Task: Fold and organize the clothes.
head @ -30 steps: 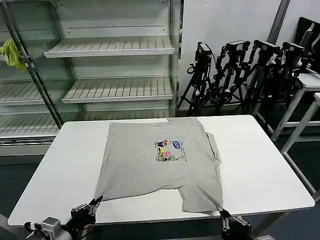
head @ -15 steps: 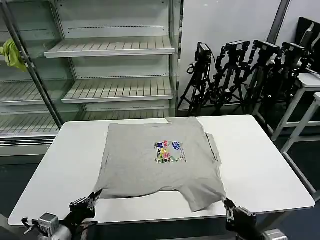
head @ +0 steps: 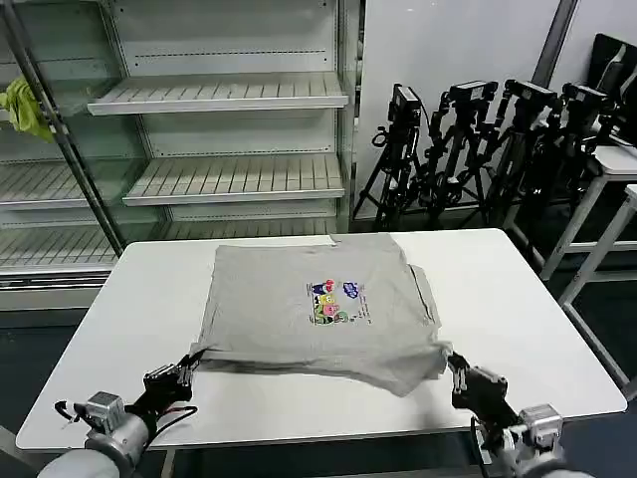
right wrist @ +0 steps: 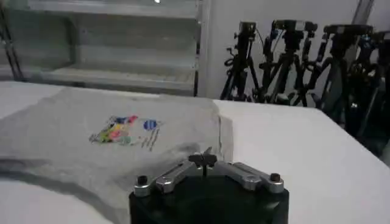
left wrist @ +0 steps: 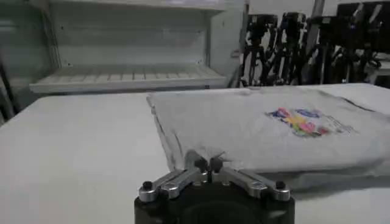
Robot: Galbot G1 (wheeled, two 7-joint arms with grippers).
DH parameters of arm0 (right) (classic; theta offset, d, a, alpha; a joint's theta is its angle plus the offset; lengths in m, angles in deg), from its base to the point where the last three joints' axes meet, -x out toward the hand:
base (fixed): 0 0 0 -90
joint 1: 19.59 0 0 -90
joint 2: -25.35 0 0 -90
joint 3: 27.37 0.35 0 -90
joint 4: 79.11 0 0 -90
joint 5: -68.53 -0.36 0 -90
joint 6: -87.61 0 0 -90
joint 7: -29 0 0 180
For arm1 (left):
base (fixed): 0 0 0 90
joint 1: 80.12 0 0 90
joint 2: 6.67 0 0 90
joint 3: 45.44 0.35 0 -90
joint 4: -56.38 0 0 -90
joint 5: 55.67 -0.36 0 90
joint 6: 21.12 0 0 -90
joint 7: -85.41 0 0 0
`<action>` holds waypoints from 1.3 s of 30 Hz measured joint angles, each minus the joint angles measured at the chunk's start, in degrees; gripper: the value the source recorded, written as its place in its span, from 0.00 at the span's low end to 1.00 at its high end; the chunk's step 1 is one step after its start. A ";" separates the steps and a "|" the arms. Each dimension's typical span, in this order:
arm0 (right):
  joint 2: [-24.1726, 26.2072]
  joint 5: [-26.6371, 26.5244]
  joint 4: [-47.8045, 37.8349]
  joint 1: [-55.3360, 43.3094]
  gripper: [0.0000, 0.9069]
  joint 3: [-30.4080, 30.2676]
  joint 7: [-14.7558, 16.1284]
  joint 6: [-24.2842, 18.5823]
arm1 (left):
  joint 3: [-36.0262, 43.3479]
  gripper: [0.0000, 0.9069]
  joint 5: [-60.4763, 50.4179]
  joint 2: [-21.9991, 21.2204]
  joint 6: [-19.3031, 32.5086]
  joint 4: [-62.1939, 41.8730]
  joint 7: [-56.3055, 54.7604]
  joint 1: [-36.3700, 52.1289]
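Partly folded grey T-shirt [head: 314,309], print up

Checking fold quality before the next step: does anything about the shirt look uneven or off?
The T-shirt has a slanting near edge: it bulges lower by the right gripper than by the left gripper, and the neckline edge pokes out along its right side.

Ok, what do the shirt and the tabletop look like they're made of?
Shirt: looks like soft knit cotton jersey, matte light grey; it drapes and wrinkles where the left gripper and right gripper pinch its near hem, and carries a colourful chest print. Tabletop: smooth, hard white surface with a slight sheen, probably laminate or painted board; I can't tell which.
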 measured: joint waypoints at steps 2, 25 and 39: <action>0.05 -0.28 -1.69 -2.94 0.00 -1.42 0.10 -0.01 | 0.71 0.04 -0.02 -0.19 0.02 -1.17 0.01 1.84; -1.60 -1.78 -17.81 -34.48 0.00 -20.47 1.05 0.75 | 10.49 0.04 -0.50 0.61 0.45 -12.36 0.06 19.67; -3.85 -0.09 -23.63 -40.86 0.00 -25.61 2.25 0.61 | 16.02 0.04 -1.67 -0.68 1.10 -18.26 0.21 26.77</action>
